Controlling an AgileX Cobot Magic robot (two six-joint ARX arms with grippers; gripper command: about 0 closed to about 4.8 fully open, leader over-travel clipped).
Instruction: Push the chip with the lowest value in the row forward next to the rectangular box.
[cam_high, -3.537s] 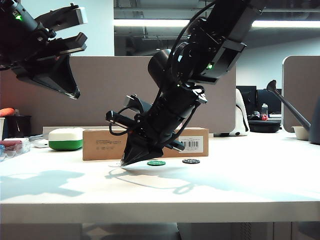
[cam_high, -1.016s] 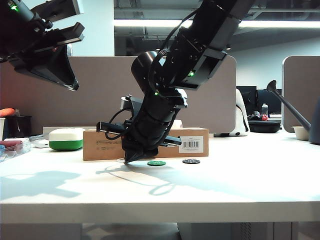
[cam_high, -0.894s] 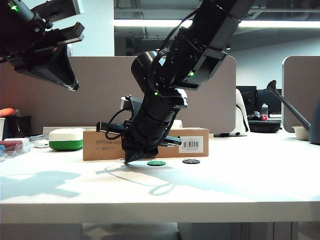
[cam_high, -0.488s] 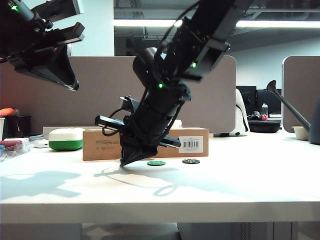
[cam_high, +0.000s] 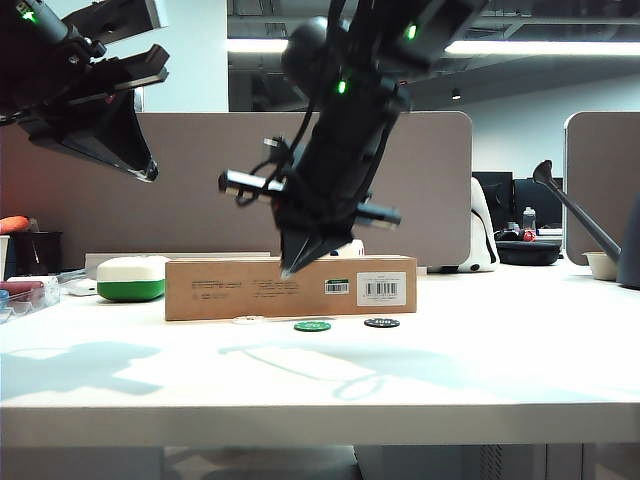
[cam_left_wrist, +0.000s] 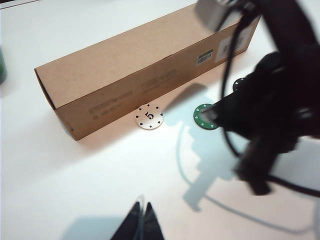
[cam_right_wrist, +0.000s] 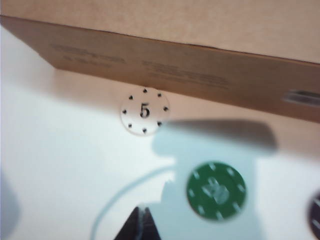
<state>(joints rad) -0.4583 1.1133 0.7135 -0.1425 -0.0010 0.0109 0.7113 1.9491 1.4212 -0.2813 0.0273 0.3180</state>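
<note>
White chip (cam_left_wrist: 149, 117) beside cardboard box (cam_left_wrist: 125, 65), right jaws (cam_high: 288, 268) raised

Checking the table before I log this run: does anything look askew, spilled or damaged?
Nothing stands out. The white chip lies flat by the rectangular box, out of line with the green chip. Left gripper and right gripper hover, jaws shut.

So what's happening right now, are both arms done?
Right gripper shut, raised in front of the box. Left gripper shut, parked high on the left. White chip right beside the box; green chip untouched. Nothing in the way.
</note>
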